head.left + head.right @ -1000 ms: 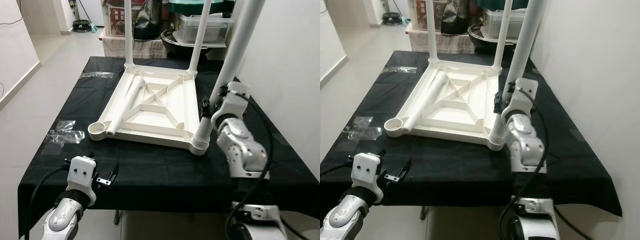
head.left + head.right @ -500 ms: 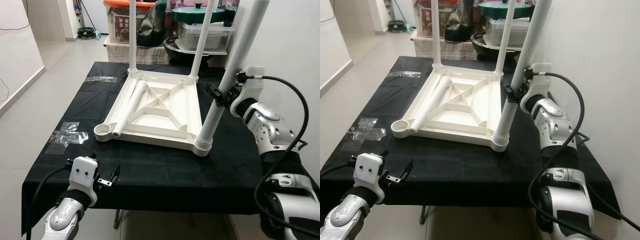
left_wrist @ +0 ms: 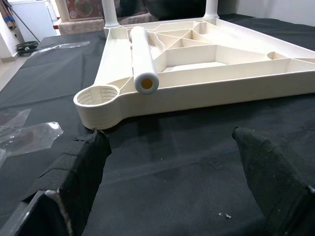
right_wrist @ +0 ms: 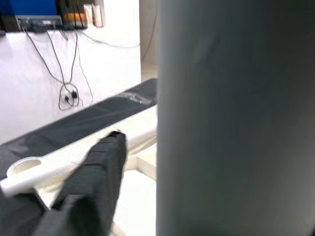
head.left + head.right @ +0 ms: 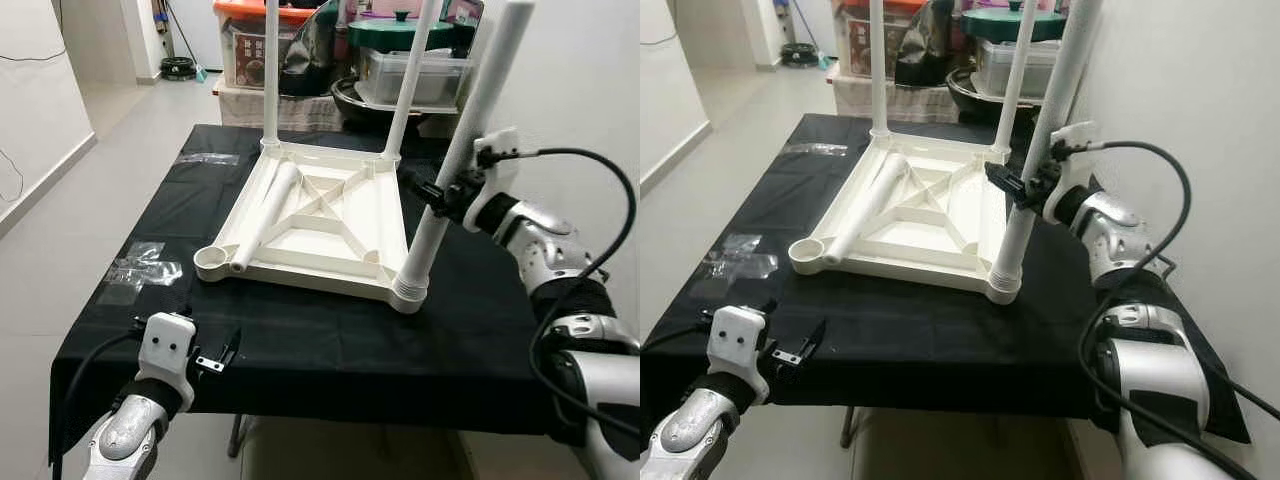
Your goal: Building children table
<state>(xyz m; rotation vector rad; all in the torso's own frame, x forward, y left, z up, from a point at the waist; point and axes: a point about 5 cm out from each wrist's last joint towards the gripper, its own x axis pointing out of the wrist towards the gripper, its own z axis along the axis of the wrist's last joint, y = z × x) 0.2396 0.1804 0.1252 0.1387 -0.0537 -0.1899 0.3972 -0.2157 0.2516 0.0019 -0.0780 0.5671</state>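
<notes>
The right arm is reaching up and forward, bent at the elbow, with its black cable looping out behind the wrist, and the right gripper (image 5: 437,195) is sitting with its two black fingers spread to either side of an upright white table leg (image 5: 462,150), about halfway up it; whether the pads are pressing on it cannot be told. The left arm is resting low by the robot's body, wrist level, and the left gripper (image 5: 221,357) is pointing forward with its fingers (image 3: 81,169) spread apart and holding nothing.
</notes>
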